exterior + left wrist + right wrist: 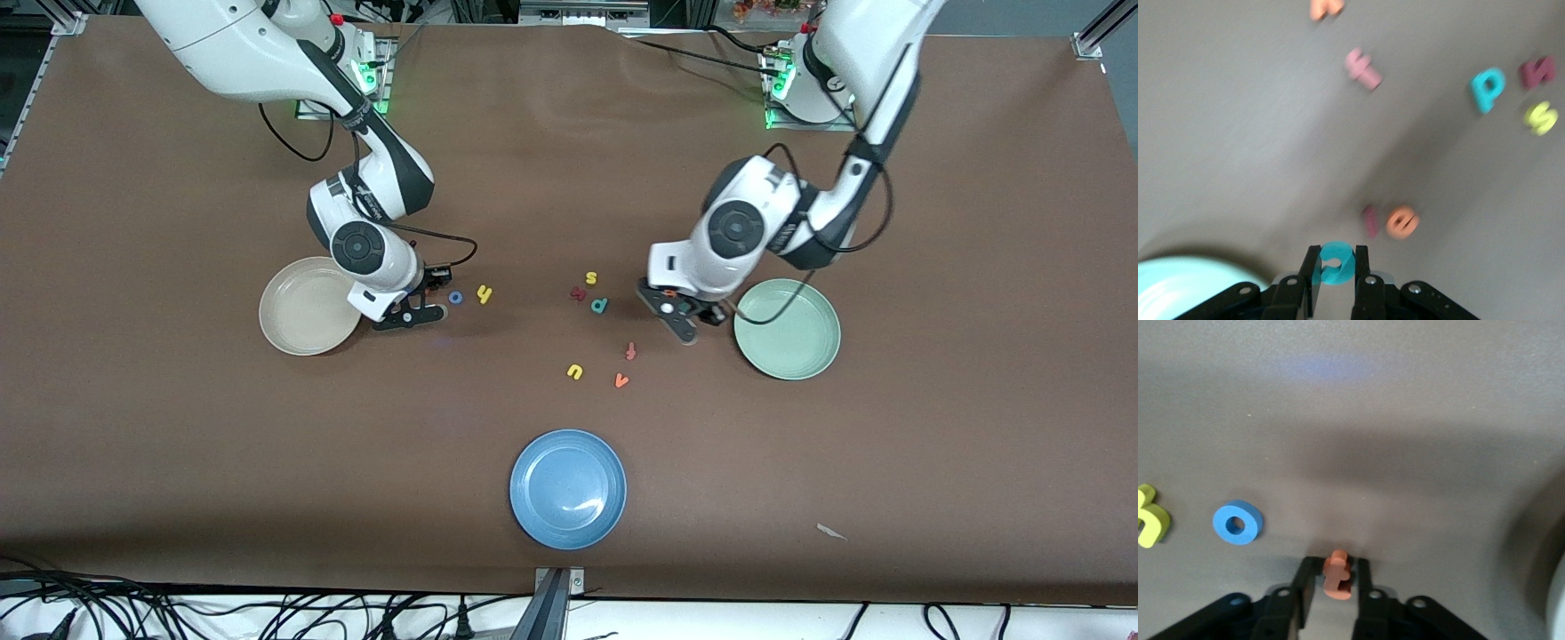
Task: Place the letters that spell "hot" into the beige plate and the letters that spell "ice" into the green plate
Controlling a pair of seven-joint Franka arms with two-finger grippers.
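Observation:
My left gripper [1337, 265] is shut on the teal c [1337, 261], raised over the table beside the green plate [787, 329]. Close to it lie the maroon i [1370, 221] and the orange e [1403, 222]. My right gripper [1335, 577] is closing on the orange t [1337, 575], low beside the beige plate [307, 307]. The blue o [455, 297] and yellow h [484, 294] lie just past it toward the table's middle. In the front view the right gripper [418, 313] and the left gripper [683, 327] each stand next to their plate.
Mid-table lie a yellow s [590, 278], a maroon letter [578, 292], a teal p [600, 306], an orange-red f [630, 350], a yellow u [574, 372] and another orange letter [621, 380]. A blue plate [568, 488] sits nearest the front camera.

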